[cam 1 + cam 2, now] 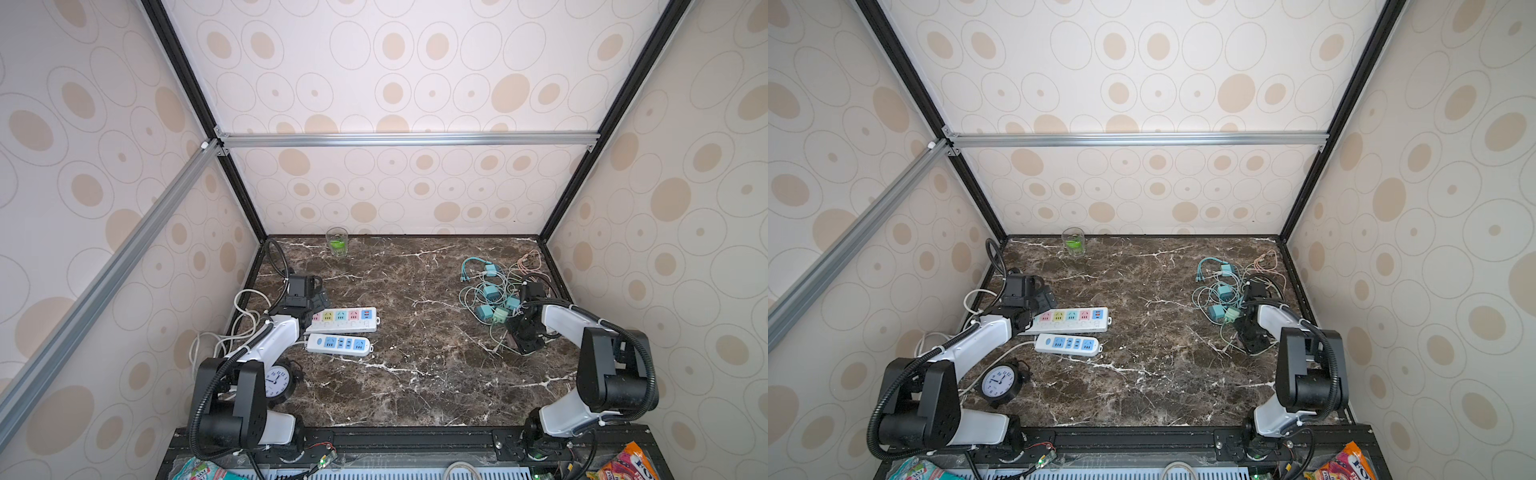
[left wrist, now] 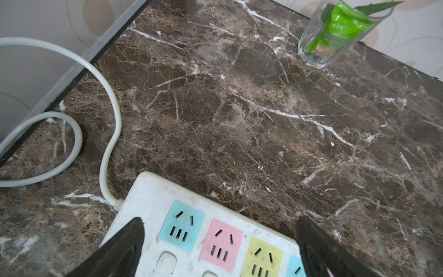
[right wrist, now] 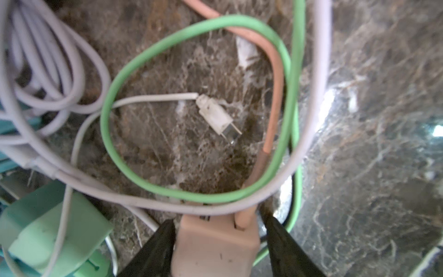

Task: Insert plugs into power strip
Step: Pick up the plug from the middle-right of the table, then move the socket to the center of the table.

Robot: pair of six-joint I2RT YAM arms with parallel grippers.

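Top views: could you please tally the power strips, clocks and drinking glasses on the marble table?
Power strips: 2, the pastel-socket strip and the blue-socket strip
Clock: 1
Glass: 1
Total: 4

I work in a lab booth dressed like a home: wallpapered panels (image 1: pixel 395 62) on aluminium framing (image 1: pixel 407 139) box in my marble-look counter (image 1: pixel 415 386), where an alarm clock (image 1: pixel 277 381) and a drinking glass (image 1: pixel 337 242) stand.

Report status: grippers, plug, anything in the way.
Left gripper open over pastel power strip. Right gripper straddling pink plug, grip unconfirmed. Green cable and white cable cross pink cord; snag likely.
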